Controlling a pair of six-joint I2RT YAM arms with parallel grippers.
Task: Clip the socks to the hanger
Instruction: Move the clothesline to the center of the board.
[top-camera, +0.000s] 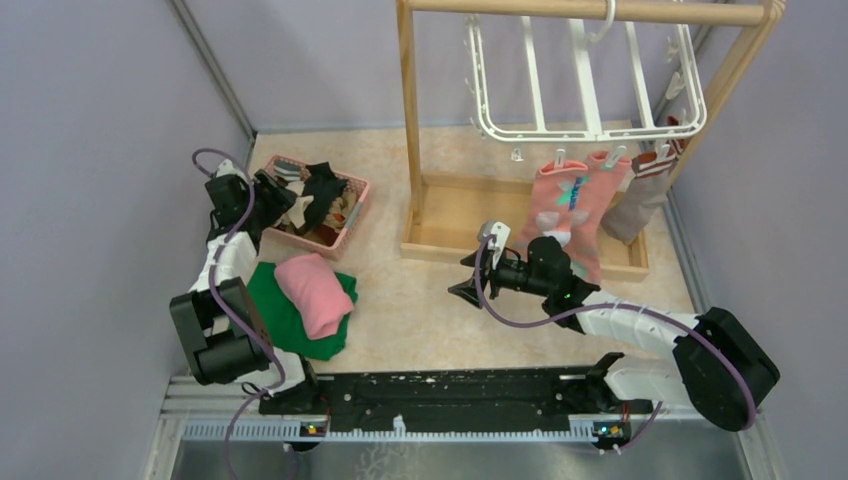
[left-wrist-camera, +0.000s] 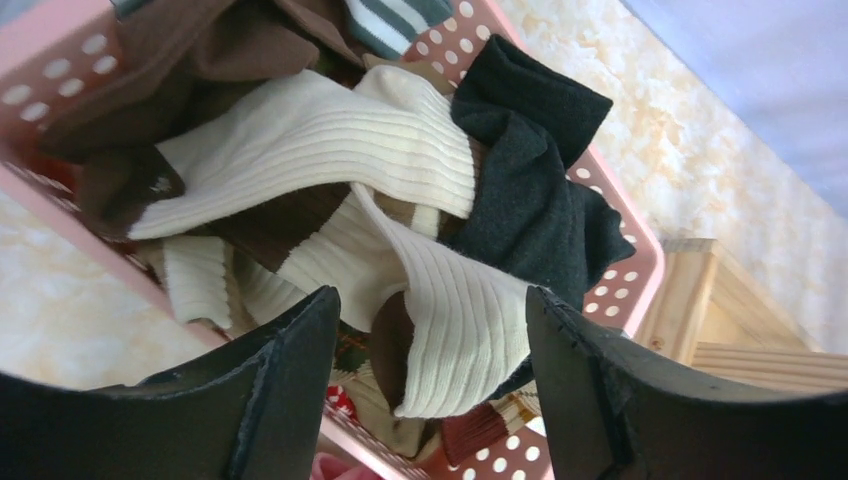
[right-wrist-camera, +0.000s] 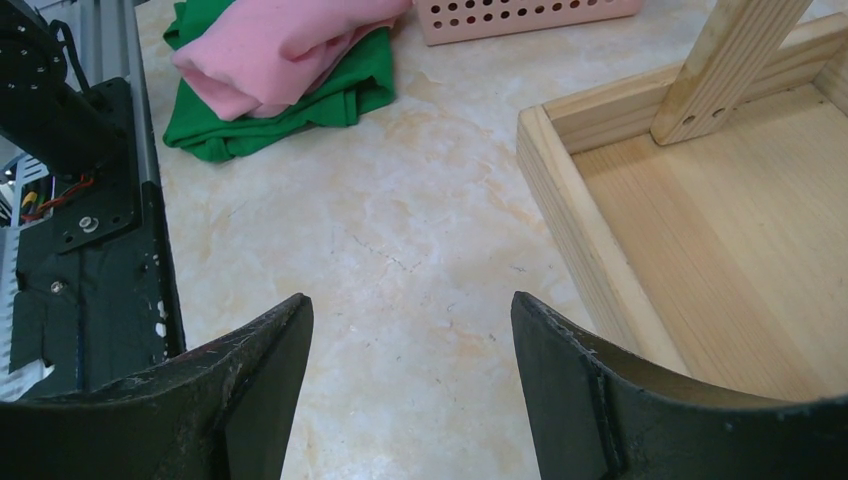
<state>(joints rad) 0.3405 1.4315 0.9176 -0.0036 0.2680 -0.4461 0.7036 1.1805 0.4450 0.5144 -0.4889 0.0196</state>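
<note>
Left gripper (left-wrist-camera: 430, 312) is hovering right over the pink basket (left-wrist-camera: 640, 275), jaws standing apart, gripping nothing. A brown-cream striped sock (left-wrist-camera: 400, 170) and a dark sock (left-wrist-camera: 530, 190) are lying heaped inside. Right gripper (right-wrist-camera: 410, 310) is also sitting open and empty, pointing at the table (right-wrist-camera: 400, 230) beside the wooden stand (right-wrist-camera: 700, 230) base. The hanger (top-camera: 590, 75) is hanging from the stand's top bar, with salmon pink socks (top-camera: 565, 205) and a grey-brown sock (top-camera: 640, 195) dangling from its near-edge clips.
</note>
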